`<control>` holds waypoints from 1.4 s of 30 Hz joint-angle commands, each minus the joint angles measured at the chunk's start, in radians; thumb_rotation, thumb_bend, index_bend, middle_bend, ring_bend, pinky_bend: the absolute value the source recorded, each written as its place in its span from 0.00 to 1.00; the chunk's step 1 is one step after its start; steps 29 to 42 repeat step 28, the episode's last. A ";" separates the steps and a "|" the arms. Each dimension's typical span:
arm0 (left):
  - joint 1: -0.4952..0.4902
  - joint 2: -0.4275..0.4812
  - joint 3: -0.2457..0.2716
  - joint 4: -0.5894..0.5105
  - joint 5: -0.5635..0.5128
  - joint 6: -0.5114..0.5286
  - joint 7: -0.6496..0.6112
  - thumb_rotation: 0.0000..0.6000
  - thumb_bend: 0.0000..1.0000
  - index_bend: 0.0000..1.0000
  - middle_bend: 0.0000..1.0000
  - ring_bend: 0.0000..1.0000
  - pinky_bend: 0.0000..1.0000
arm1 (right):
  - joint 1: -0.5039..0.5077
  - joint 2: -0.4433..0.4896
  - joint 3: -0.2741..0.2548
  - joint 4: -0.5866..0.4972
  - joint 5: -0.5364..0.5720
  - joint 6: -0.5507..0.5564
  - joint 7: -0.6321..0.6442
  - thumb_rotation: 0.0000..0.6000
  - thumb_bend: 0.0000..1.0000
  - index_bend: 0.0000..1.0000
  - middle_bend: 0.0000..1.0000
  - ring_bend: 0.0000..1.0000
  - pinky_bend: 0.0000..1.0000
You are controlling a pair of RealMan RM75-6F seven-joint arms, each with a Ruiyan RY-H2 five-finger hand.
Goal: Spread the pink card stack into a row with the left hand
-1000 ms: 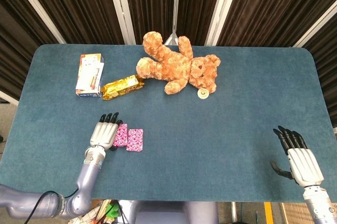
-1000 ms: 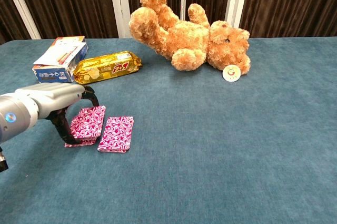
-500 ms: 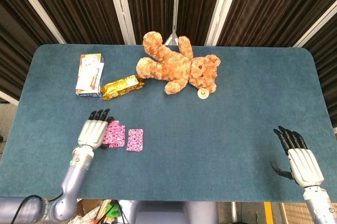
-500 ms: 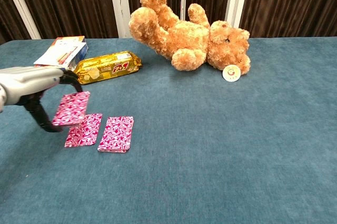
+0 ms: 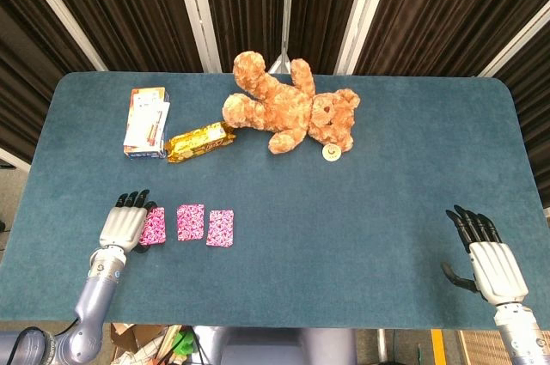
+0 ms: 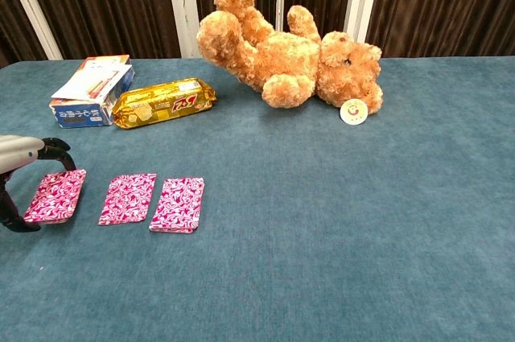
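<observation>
Dark brown curtains point(image 5: 258, 4) with white vertical strips point(image 5: 193, 4), blue felt-topped table point(image 5: 387, 193)

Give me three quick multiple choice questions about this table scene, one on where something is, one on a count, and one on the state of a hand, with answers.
1. The gold snack pack lies where?
A. between the box and the teddy bear
B. beside the right hand
C. under the bear

2. How many pink card piles lie in the row?
A. one
B. three
C. five

3. The left hand is
A. touching the leftmost pile
B. gripping the bear
C. off the table

Answers: 1 A, it sits between them. 2 B, three separate piles show. 3 A, its fingers sit at that pile.
</observation>
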State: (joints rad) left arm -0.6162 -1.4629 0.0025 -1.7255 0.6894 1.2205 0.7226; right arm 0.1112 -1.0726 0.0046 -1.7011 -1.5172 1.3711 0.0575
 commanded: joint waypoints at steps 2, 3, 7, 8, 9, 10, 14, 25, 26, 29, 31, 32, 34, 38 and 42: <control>0.000 0.002 -0.001 0.003 -0.015 -0.020 0.003 1.00 0.27 0.15 0.00 0.00 0.00 | 0.000 0.000 0.000 0.000 0.001 0.000 -0.001 1.00 0.36 0.00 0.00 0.00 0.05; -0.001 0.005 -0.001 0.000 -0.019 -0.024 0.006 1.00 0.26 0.10 0.00 0.00 0.00 | 0.000 0.000 0.001 0.000 0.002 0.000 -0.001 1.00 0.36 0.00 0.00 0.00 0.05; 0.003 0.026 0.006 -0.029 -0.015 -0.025 0.012 1.00 0.24 0.05 0.00 0.00 0.00 | 0.000 0.001 0.001 0.002 0.002 -0.001 -0.001 1.00 0.36 0.00 0.00 0.00 0.05; 0.005 0.032 0.007 -0.036 -0.013 -0.024 0.010 1.00 0.24 0.03 0.00 0.00 0.00 | 0.000 0.000 0.001 0.002 0.002 -0.001 -0.001 1.00 0.36 0.00 0.00 0.00 0.05; 0.009 0.042 0.009 -0.049 -0.007 -0.021 0.005 1.00 0.24 0.03 0.00 0.00 0.00 | 0.000 0.001 0.002 0.002 0.003 -0.001 0.000 1.00 0.36 0.00 0.00 0.00 0.05; 0.012 0.046 0.010 -0.054 -0.004 -0.019 0.003 1.00 0.24 0.02 0.00 0.00 0.00 | 0.001 0.002 0.002 0.001 0.003 -0.001 -0.001 1.00 0.36 0.00 0.00 0.00 0.05; 0.054 0.114 0.027 -0.129 0.069 0.014 -0.067 1.00 0.24 0.01 0.00 0.00 0.00 | 0.000 0.000 0.002 0.004 0.004 -0.001 -0.003 1.00 0.36 0.00 0.00 0.00 0.05; 0.347 0.278 0.205 -0.007 0.757 0.453 -0.368 1.00 0.23 0.00 0.00 0.00 0.00 | -0.004 -0.012 0.007 0.018 -0.004 0.021 -0.044 1.00 0.36 0.00 0.00 0.00 0.05; 0.365 0.276 0.209 0.022 0.783 0.481 -0.383 1.00 0.23 0.00 0.00 0.00 0.00 | -0.005 -0.013 0.008 0.020 -0.006 0.025 -0.049 1.00 0.36 0.00 0.00 0.00 0.05; 0.401 0.273 0.216 0.072 0.828 0.532 -0.427 1.00 0.23 0.00 0.00 0.00 0.00 | -0.008 -0.018 0.010 0.025 -0.010 0.037 -0.062 1.00 0.36 0.00 0.00 0.00 0.05; 0.401 0.273 0.216 0.072 0.828 0.532 -0.427 1.00 0.23 0.00 0.00 0.00 0.00 | -0.008 -0.018 0.010 0.025 -0.010 0.037 -0.062 1.00 0.36 0.00 0.00 0.00 0.05; 0.401 0.273 0.216 0.072 0.828 0.532 -0.427 1.00 0.23 0.00 0.00 0.00 0.00 | -0.008 -0.018 0.010 0.025 -0.010 0.037 -0.062 1.00 0.36 0.00 0.00 0.00 0.05; 0.401 0.273 0.216 0.072 0.828 0.532 -0.427 1.00 0.23 0.00 0.00 0.00 0.00 | -0.008 -0.018 0.010 0.025 -0.010 0.037 -0.062 1.00 0.36 0.00 0.00 0.00 0.05; 0.401 0.273 0.216 0.072 0.828 0.532 -0.427 1.00 0.23 0.00 0.00 0.00 0.00 | -0.008 -0.018 0.010 0.025 -0.010 0.037 -0.062 1.00 0.36 0.00 0.00 0.00 0.05; 0.401 0.273 0.216 0.072 0.828 0.532 -0.427 1.00 0.23 0.00 0.00 0.00 0.00 | -0.008 -0.018 0.010 0.025 -0.010 0.037 -0.062 1.00 0.36 0.00 0.00 0.00 0.05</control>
